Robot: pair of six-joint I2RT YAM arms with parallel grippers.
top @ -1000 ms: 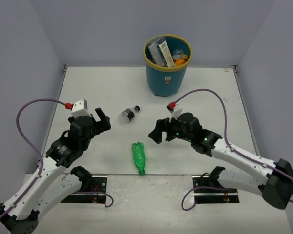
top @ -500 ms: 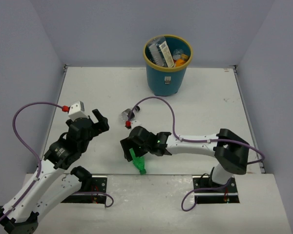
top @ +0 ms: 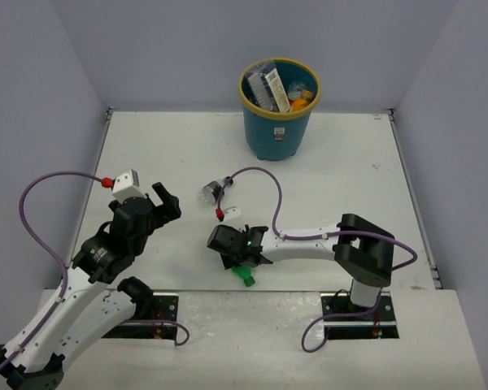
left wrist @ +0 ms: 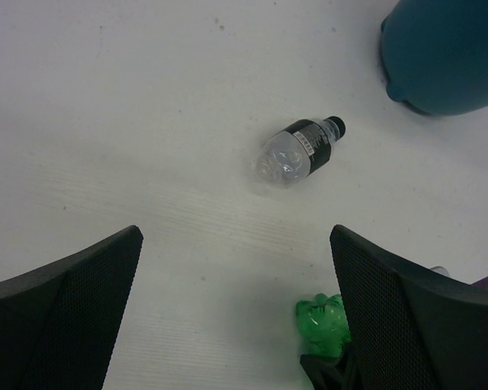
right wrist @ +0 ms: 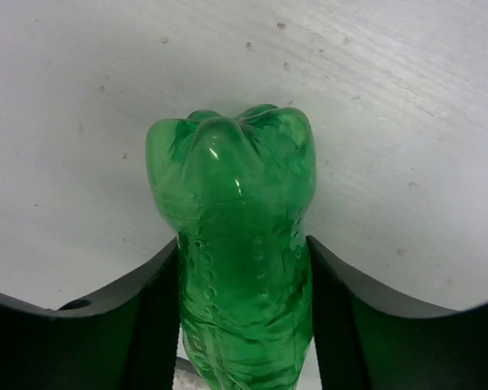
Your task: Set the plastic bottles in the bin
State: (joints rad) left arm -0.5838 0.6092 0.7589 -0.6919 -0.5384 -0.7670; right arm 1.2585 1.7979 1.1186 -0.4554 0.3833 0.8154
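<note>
A crumpled green plastic bottle lies on the white table near the front edge, and my right gripper is shut on its body, one finger pressed to each side. From above, only its cap end shows below the right gripper. A clear bottle with a black label lies on its side mid-table, also in the left wrist view. My left gripper hangs open to the left of it, holding nothing. The teal bin with a yellow rim stands at the back.
The bin holds several bottles, with an orange one showing near its right rim. The right arm's purple cable loops over the table between the clear bottle and the bin. Grey walls close in the table's left, back and right sides.
My right arm swung left and down from mid-table onto the green bottle, and its jaws closed on it. The left gripper kept still and stayed open.
</note>
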